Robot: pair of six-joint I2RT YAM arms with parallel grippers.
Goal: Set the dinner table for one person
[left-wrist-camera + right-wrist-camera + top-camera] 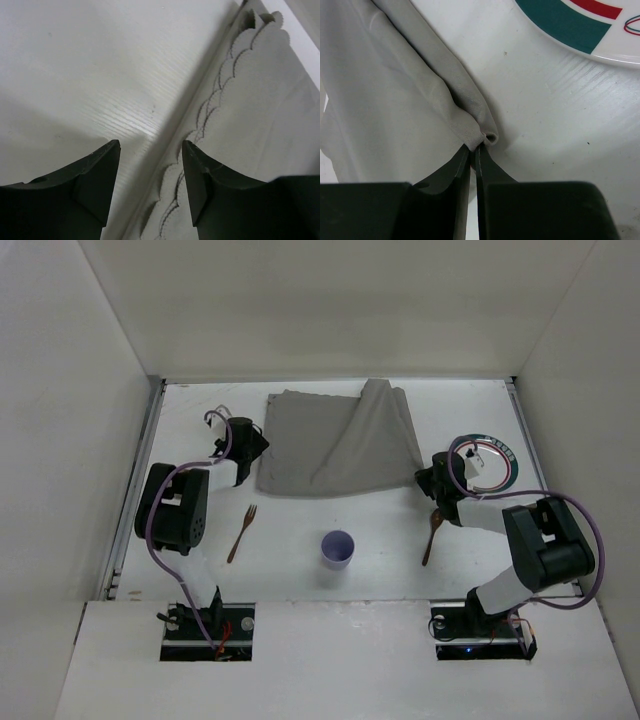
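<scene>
We see the dinner table [300,570] as a flat white top spread beneath both arms, running from their bases out to the far wall. A grey cloth [320,445] lies on its far middle part, its right side bunched into a raised fold.

The left gripper [150,150] hangs low at the cloth's left edge with its jaws standing wide and nothing between them. Bare table shows under the gap. One finger [95,175] is over plain tabletop, and the other sits over the cloth's scalloped border.

The right gripper [476,147] is pinched tight on the near right corner of the cloth, the fabric gathered into a roll at its tips. The table lies just below it. A plate [580,30] with a green and red rim rests on the table beside it.

Nearer the arms, a fork [241,532] lies on the left, a spoon [431,536] on the right and a cup [338,548] between them, all well apart.
</scene>
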